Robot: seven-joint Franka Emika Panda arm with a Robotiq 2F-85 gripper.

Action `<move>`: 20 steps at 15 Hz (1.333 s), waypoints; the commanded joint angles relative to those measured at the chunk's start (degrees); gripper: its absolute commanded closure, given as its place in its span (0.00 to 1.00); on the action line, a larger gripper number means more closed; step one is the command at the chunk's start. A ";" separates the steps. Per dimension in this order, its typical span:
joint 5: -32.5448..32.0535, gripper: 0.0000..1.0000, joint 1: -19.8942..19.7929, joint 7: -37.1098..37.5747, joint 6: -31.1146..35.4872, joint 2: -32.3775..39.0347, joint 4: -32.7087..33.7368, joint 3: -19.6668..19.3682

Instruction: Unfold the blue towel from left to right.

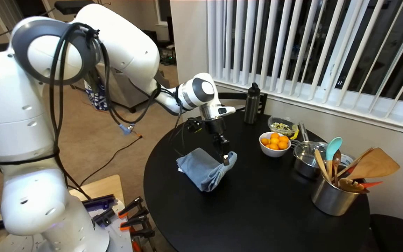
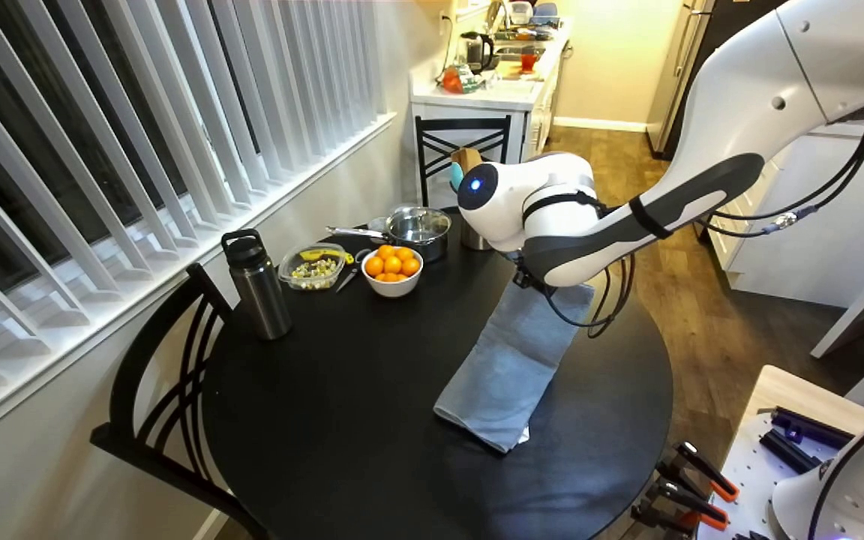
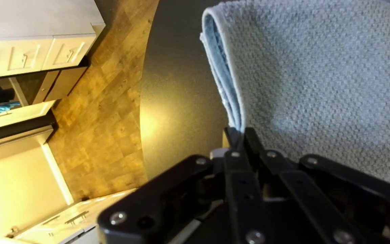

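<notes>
While most of the blue towel (image 1: 197, 168) lies folded on the black table (image 1: 257, 210), around its 10 o'clock in an exterior view, the towel's 2 o'clock corner curls up to the fingers (image 1: 226, 160), with a bowl of oranges (image 1: 273, 153) further that way. In an exterior view the white arm (image 2: 747, 90) covers the fingers, so can't tell there; the towel runs down toward 7 o'clock, steel bottle (image 2: 261, 301) well apart near its 9 o'clock. Wrist view's clear: fingers nearly together, pinching the towel's edge, fold gaping just past the tips toward 11 o'clock, cloth spreading off at 1 o'clock
</notes>
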 commanded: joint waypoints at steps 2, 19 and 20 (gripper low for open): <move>-0.84 0.98 -2.75 -5.16 6.10 1.42 -1.12 0.61; 27.35 0.98 -16.71 -58.12 20.17 3.29 -3.57 1.18; 26.53 0.98 -16.30 -57.74 18.52 2.98 -3.25 0.53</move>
